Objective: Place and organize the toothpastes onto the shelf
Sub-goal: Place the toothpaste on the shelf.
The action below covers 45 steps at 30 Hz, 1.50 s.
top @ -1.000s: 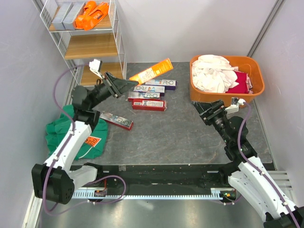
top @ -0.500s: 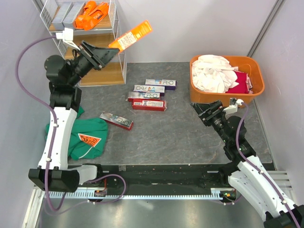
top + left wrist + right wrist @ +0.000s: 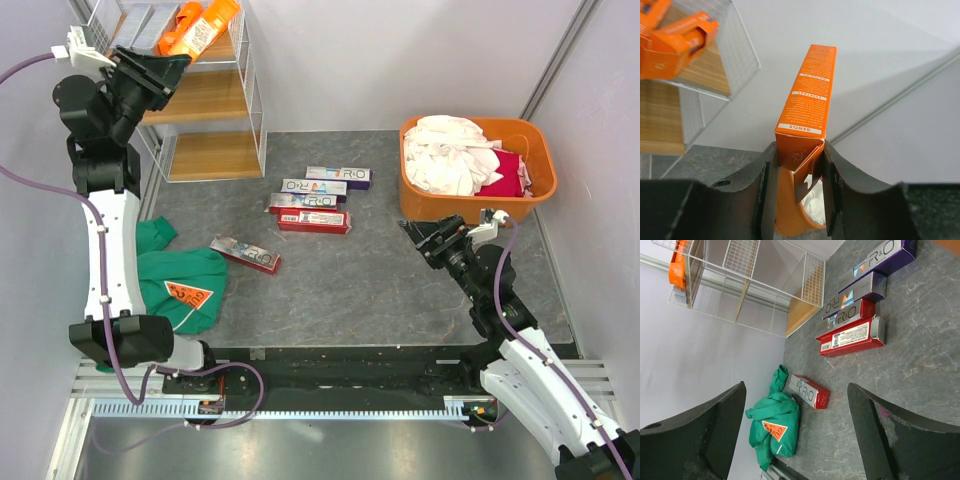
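Desk (image 3: 400,290): grey, stone-patterned; both grippers are raised above it.

Shelf (image 3: 205,100): white wire frame with wooden tiers, at the desk's far-left corner. Its top tier is level with the left gripper (image 3: 172,64) and just ahead of it.

Orange tub (image 3: 530,190): filled with white and red laundry, just beyond the right gripper (image 3: 425,238), to its right.

Green cloth (image 3: 175,285): crumpled, well below the left gripper and far left of the right one.

Left gripper, wrist view (image 3: 799,160): closed on the near end of an orange carton (image 3: 810,95), which is held pointing away from the gripper. Contact with the shelf cannot be told.

Right gripper, wrist view (image 3: 795,425): jaws wide apart, nothing held.

Four cartons (image 3: 315,200): side by side on the desk, ahead-left of the right gripper, well apart from it.

Red carton (image 3: 245,254): alone, further left, beside the cloth.

Top tier: orange cartons (image 3: 675,45) are seen left of the held carton; silver-grey cartons (image 3: 140,20) lie beside them.
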Available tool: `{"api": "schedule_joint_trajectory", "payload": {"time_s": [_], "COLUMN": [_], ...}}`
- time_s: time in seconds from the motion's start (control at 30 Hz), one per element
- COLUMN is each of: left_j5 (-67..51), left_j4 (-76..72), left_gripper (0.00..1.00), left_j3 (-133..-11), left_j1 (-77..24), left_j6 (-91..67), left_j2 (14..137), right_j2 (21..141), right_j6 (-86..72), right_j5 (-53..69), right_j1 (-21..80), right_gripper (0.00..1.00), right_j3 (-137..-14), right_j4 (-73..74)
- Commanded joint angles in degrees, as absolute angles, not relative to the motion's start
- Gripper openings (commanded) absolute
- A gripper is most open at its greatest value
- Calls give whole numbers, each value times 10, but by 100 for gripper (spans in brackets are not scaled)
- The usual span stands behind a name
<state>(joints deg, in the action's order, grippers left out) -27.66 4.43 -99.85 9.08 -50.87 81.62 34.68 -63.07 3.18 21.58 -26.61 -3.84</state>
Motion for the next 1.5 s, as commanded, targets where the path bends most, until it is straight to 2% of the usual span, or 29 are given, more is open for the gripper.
{"api": "schedule_joint_trajectory", "payload": {"time_s": [0.0, 0.27, 0.5, 1.03, 1.47], "left_j5": [-200, -121, -130, -149, -65], "left_j4": [47, 96, 136, 142, 161], "left_gripper": [2, 2, 2, 2, 2], "left_j3": [-1060, -1149, -1223, -1190, -1181], "left_j1": [102, 100, 102, 61, 32], "left_j6": [-476, -425, -400, -369, -345], "left_j2": [840, 910, 981, 992, 1016], "right_j2": [347, 345, 342, 345, 341], "right_j6": [-619, -618, -615, -617, -616], "right_j5": [40, 45, 46, 46, 43], "right_j1": [214, 214, 212, 210, 208], "right_gripper": [90, 90, 90, 90, 90], "right_j3": [-257, -250, -248, -239, -235], "right_j4": [-35, -25, -17, -10, -2]}}
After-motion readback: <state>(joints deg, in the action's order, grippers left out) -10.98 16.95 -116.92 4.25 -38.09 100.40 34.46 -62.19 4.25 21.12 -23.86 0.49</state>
